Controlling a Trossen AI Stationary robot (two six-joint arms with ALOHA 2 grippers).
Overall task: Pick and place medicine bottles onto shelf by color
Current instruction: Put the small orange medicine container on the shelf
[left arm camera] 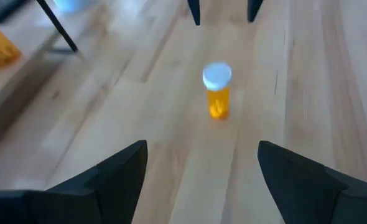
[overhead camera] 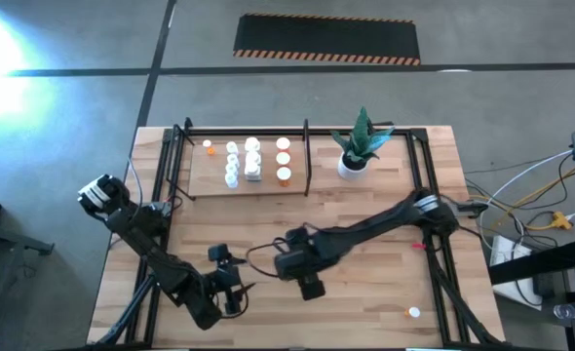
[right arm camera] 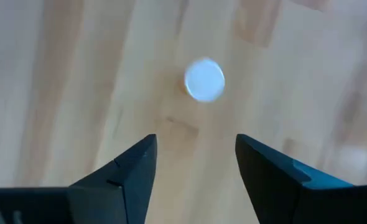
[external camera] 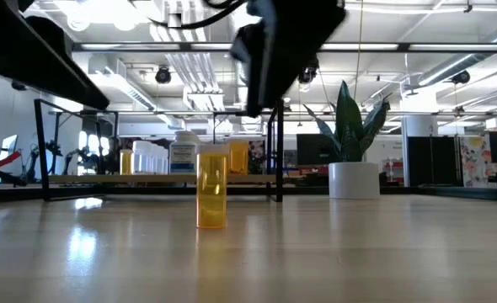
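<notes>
The low view shows an orange bottle point(external camera: 211, 190) standing upright on the bare surface point(external camera: 358, 252), which the high view hides beneath the right arm. The right wrist view looks straight down on its white cap, with the right tool point(right arm camera: 196, 168) above it, fingers spread and apart from the bottle. The left wrist view shows the same bottle from the side, ahead of the left tool point(left arm camera: 202, 165), whose fingers are also spread, holding nothing. In the high view the left tool point(overhead camera: 231, 283) sits near the front left of the surface. Other bottles point(overhead camera: 253, 161) stand on the shelf point(overhead camera: 202, 177) at the far side, left of a potted plant point(overhead camera: 359, 146). One more bottle point(overhead camera: 414, 313) lies near the front right.
</notes>
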